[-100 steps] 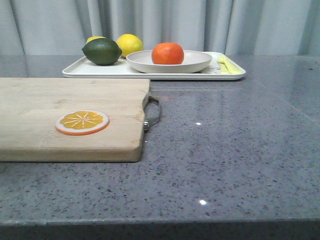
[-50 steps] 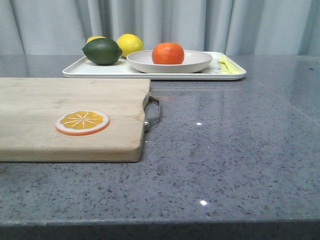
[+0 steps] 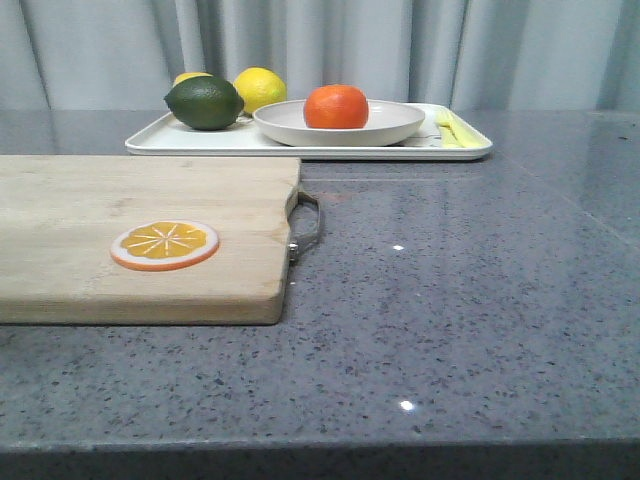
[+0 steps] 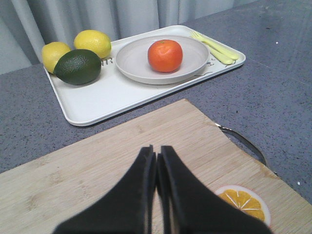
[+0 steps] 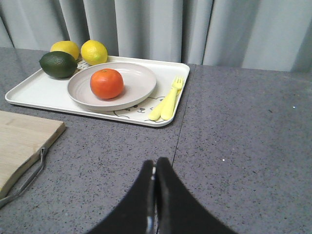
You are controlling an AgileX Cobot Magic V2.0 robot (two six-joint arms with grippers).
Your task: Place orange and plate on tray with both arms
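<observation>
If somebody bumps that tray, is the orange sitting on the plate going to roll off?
The orange is round and smooth, so a bump would probably set it rolling. It sits mid-dish in the plate, whose raised rim would likely catch a slow roll, though that rim looks shallow. The plate itself may slide on the tray, since both surfaces look smooth.

Backdrop: pale grey curtain (image 3: 330,45) in vertical folds, spanning the full width behind.
Tabletop: dark grey speckled stone tabletop (image 3: 470,300), glossy.
Light: small bright glints on the stone; soft, even illumination.
</observation>
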